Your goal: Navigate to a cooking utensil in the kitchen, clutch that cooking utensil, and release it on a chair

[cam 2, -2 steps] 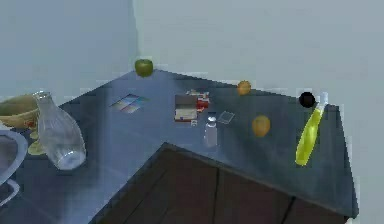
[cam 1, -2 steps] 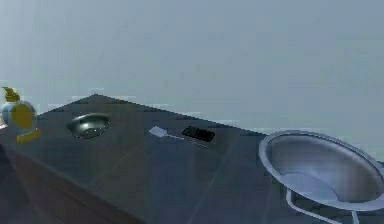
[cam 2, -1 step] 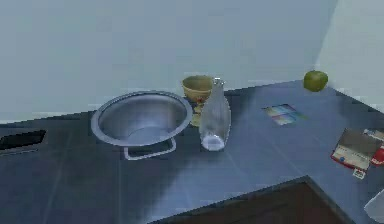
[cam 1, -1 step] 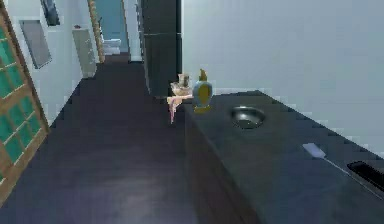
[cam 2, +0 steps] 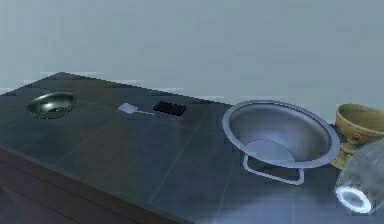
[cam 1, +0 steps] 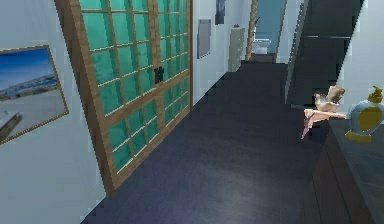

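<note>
Okay, out to the arm's side I've got a dark tiled tabletop [cam 2: 150, 160] against a plain pale wall. Toward its back, left of the middle, lies what I take for the spatula [cam 2: 132, 109]: a pale square blade with a thin stem, flat on the tiles. Just beside the stem's end is a small dark rectangular piece [cam 2: 168, 107]; I can't tell whether the two are joined. Far left sits a small shallow metal dish [cam 2: 50, 103], well apart from the spatula. To the right there's a big round metal pan [cam 2: 280, 132] with a wire loop handle pointing my way. Beyond it at the right edge is a tan goblet [cam 2: 362, 122], and below that something of clear glass [cam 2: 362, 188], cut off by the edge. How the hand stands I cannot tell from these feeds. Looking ahead, a corridor with a dark floor [cam 1: 230, 130] runs away from me. A wooden door with teal glass panes [cam 1: 130, 70] is on the left, and a framed picture [cam 1: 28, 90] hangs on the wall nearer me. On the right is a tall dark cabinet [cam 1: 325, 45]. Below it a pink figurine [cam 1: 322, 108] and a blue and yellow bottle [cam 1: 366, 112] stand near each other on a dark top.
</note>
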Available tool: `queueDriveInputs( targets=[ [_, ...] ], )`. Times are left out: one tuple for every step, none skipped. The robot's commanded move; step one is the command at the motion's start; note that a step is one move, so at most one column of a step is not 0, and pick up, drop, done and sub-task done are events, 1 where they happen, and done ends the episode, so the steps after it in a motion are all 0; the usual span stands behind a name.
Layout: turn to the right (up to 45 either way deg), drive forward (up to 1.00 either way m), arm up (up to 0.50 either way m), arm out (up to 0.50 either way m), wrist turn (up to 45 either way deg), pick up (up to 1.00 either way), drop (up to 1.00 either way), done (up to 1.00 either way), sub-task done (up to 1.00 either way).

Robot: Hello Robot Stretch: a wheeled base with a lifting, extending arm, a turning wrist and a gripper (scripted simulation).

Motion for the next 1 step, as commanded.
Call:
queueDriveInputs(
  targets=[
    [0.0,0.00,0.50,0.00,0.0,0.00,0.00,0.00,0.00]
  ],
)
